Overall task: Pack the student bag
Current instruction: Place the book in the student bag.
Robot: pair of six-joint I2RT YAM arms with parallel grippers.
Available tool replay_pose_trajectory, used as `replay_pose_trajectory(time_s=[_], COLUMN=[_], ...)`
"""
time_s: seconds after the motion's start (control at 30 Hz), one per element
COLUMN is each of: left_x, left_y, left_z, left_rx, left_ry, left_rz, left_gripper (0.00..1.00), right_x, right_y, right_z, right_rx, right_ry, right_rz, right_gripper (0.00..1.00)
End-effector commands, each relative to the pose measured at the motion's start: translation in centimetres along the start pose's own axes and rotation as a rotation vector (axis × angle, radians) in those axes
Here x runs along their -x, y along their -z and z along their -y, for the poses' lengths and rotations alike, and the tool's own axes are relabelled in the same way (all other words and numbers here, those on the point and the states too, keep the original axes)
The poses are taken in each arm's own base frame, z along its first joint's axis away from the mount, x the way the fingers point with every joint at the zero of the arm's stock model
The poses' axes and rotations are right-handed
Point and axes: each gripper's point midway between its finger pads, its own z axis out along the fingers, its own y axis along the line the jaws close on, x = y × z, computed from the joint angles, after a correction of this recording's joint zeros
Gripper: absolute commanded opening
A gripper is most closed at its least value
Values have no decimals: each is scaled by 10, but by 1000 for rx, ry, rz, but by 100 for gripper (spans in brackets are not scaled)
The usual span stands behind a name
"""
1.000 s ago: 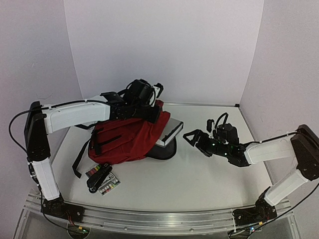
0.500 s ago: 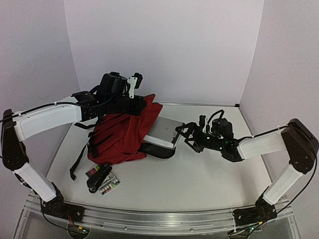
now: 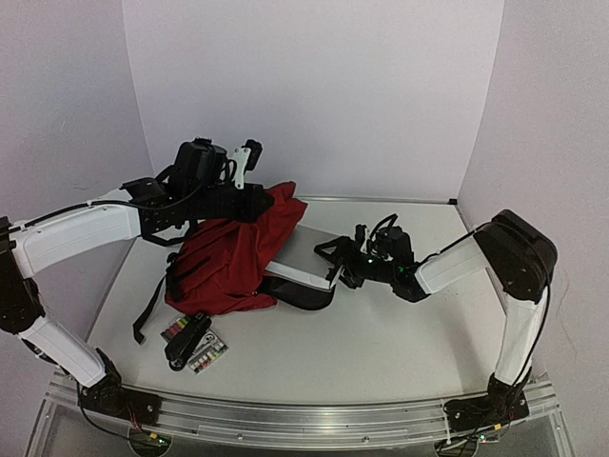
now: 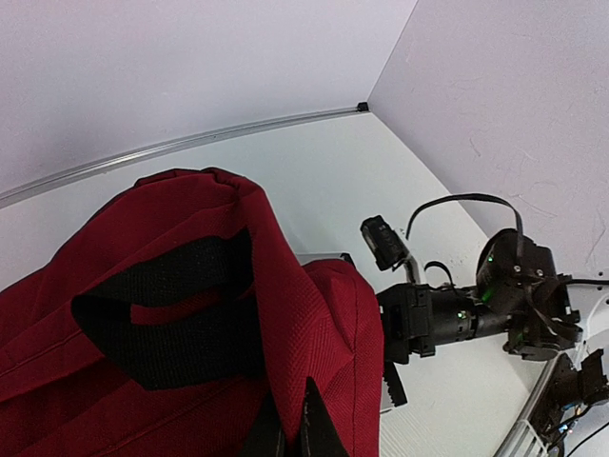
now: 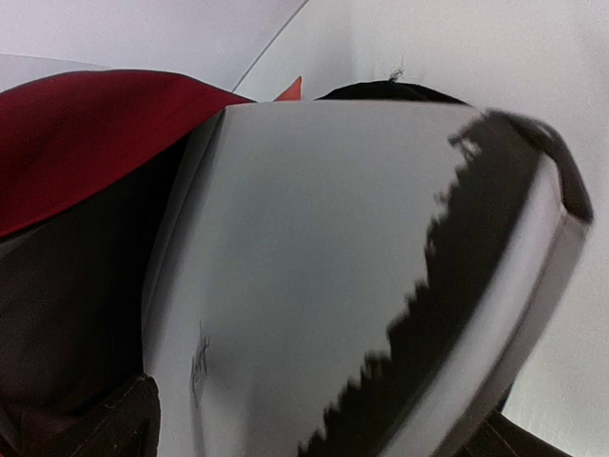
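On the tabletop (image 3: 381,333) the bag (image 3: 238,262) lies toward 10 o'clock, with a grey slab (image 3: 309,252) half inside its mouth, pointing to 3 o'clock. The left tool (image 3: 269,202) pinches the bag's top, higher than before. The right tool (image 3: 335,262), earlier apart, now stands wide around the slab's end; whether it grips I cannot tell.

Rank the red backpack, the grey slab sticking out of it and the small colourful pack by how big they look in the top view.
1. student bag, clearly largest.
2. grey flat slab, though part of it is hidden inside the bag.
3. colourful pack, smallest.
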Motion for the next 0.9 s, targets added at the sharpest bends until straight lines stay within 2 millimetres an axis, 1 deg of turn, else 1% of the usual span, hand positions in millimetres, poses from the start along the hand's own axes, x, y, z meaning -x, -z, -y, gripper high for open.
replay_pose_trajectory(time_s=[0.0, 0.03, 0.1, 0.2, 0.33, 0.47, 0.57, 0.67, 0.73, 0.87], left_x=[47, 48, 51, 54, 60, 69, 76, 82, 84, 88], left_y=[39, 41, 44, 47, 52, 62, 73, 86, 97, 111], left_z=[16, 15, 10, 8, 8, 4, 3, 6, 11, 30], left_rx=[-120, -138, -158, -172, -206, -282, -336, -398, -458, -592], left_ry=[21, 31, 53, 59, 54, 64, 44, 10, -28, -114], left_rz=[138, 136, 137, 127, 115, 113, 107, 109, 111, 92], left_gripper=[0, 0, 0, 0, 0, 0, 0, 0, 0, 0], right_x=[11, 11, 12, 12, 14, 9, 7, 11, 13, 20], right_y=[-8, -8, -9, -9, 2, 17, 36, 57, 64, 72], right_z=[-41, -46, -47, -51, -55, -60, -65, -66, -63, -59], right_rx=[236, 269, 304, 325, 321, 320, 314, 267, 197, 36], right_ry=[-34, -41, -59, -55, -33, -34, -35, -43, -33, 4], right_rz=[24, 30, 35, 35, 55, 45, 54, 87, 99, 98], right_gripper=[71, 63, 44, 26, 10, 3, 1, 0, 0, 0])
